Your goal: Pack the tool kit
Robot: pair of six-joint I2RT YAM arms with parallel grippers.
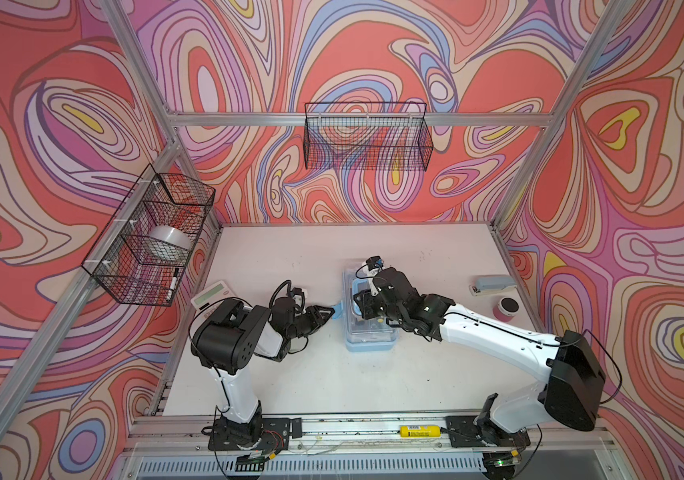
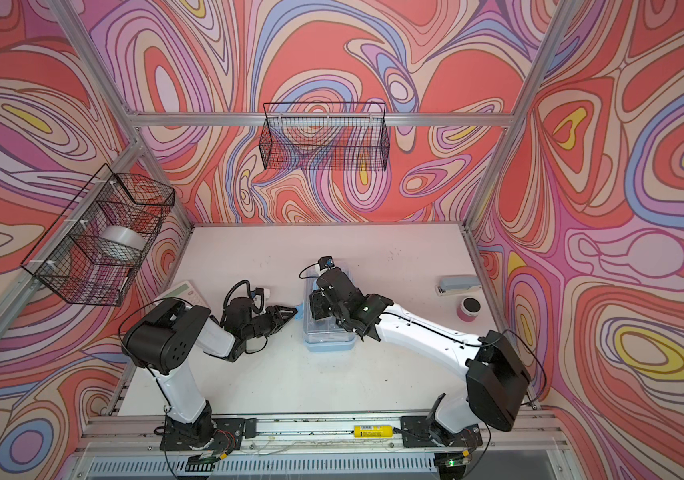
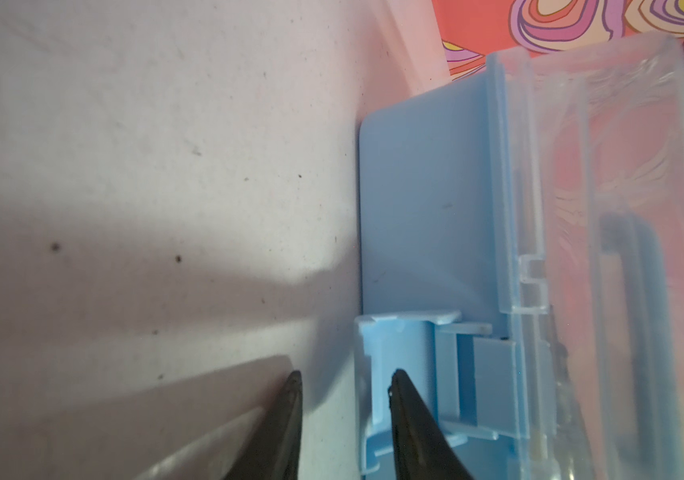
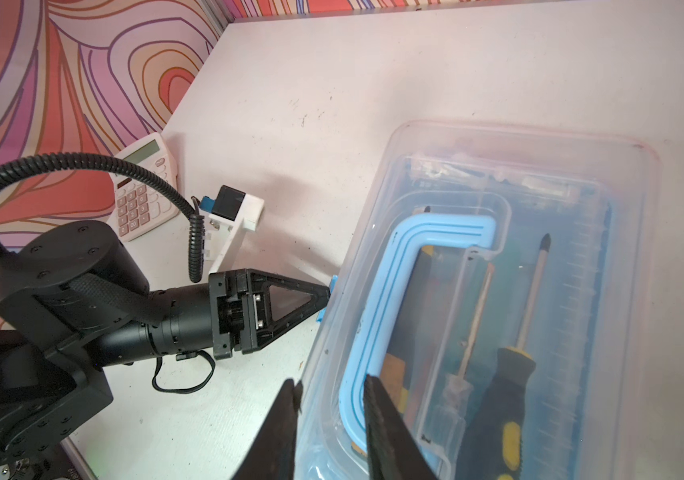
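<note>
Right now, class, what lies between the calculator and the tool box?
The left gripper and its wrist, between calculator and tool box in both top views.

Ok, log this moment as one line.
tool kit box: lid down | left end effector: open at side latch | right end effector: straddling handle, grip unclear

You're in a robotics lab test cell: an aluminium frame (image 1: 356, 119) boxes in a white worktop (image 1: 332, 374), and the walls are printed swirl backdrop panels (image 1: 61, 166). The left arm (image 1: 232, 386) and right arm (image 1: 498, 336) are bolted to a front rail (image 1: 352, 428) with exposed wiring (image 1: 275, 439) at the base. A black wire basket (image 1: 367, 141) hangs from the back bar and a second basket (image 1: 149, 237) from the side bar.
</note>
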